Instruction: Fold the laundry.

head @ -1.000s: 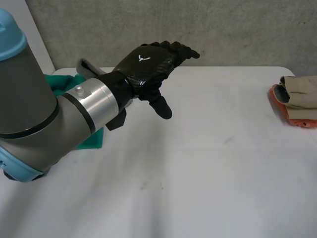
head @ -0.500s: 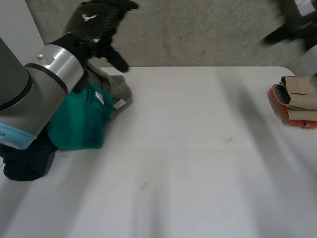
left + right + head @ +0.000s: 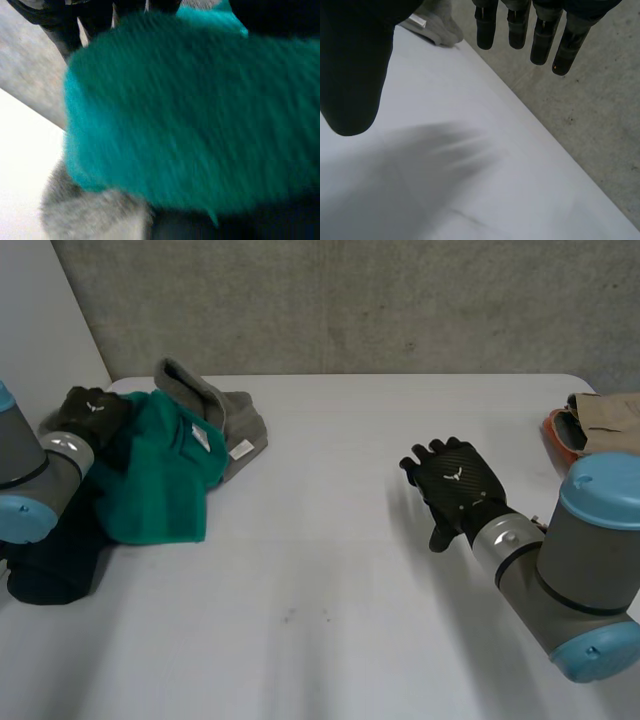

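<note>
Green cloth (image 3: pixel 160 485), left hand (image 3: pixel 88 408) on it (edge)

Left hand (image 3: pixel 88 409), formerly raised above the table (image 3: pixel 320 590), now sits low against the far-left edge of the green garment (image 3: pixel 160 485). Right hand (image 3: pixel 455 485), previously outside the table area, now hovers over its right half, fingers extended.

Laundry pile (image 3: pixel 165 480) at left end of table (image 3: pixel 330 570), left hand (image 3: pixel 88 408) on it; folded stack (image 3: pixel 605 425) at right edge; right hand (image 3: pixel 455 482) between.
</note>
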`<action>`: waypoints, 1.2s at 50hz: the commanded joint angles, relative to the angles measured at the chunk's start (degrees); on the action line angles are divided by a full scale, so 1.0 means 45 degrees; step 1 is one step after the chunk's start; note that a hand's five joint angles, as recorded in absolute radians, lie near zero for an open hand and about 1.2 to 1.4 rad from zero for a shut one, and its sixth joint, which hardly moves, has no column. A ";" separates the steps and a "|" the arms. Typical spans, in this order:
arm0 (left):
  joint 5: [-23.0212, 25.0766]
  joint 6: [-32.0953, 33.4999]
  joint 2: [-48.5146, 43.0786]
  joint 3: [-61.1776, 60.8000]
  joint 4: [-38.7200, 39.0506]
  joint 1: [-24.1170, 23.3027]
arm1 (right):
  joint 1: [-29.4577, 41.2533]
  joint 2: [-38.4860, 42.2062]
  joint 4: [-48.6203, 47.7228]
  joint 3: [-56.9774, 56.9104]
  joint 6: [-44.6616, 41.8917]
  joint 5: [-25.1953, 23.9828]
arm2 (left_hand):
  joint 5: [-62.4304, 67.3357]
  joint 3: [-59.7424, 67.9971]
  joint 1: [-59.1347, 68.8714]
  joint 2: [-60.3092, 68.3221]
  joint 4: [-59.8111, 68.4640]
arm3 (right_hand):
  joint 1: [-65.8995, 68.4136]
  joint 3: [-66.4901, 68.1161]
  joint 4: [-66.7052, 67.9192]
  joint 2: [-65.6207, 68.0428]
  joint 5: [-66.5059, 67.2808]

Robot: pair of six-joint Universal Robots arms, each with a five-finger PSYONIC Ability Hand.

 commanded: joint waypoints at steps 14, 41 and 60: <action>-0.0141 -0.4046 0.5378 -0.1537 0.1418 -0.3628 | -0.0943 -0.0755 -0.0351 0.0240 0.0025 0.0050 | 1.0316 1.0055 0.9458 1.0001 1.0168 | -0.0363 -0.0504 -0.0803 -0.0602 -0.0764; -0.0278 -0.7995 0.4403 -0.3355 0.2317 -0.7128 | -0.3190 -0.1342 -0.0156 -0.0677 0.0162 0.0167 | -0.5118 -0.5379 -0.5975 -0.5432 -0.5265 | -0.0363 -0.0504 -0.0803 -0.0602 -0.0764; 0.1127 -0.5339 0.3409 -0.3864 -0.0808 -0.6383 | -0.3014 -0.1323 0.7657 -0.2611 -0.0189 0.0147 | -0.4407 -0.4668 -0.5264 -0.4722 -0.4554 | -0.0363 -0.0504 -0.0803 -0.0602 -0.0764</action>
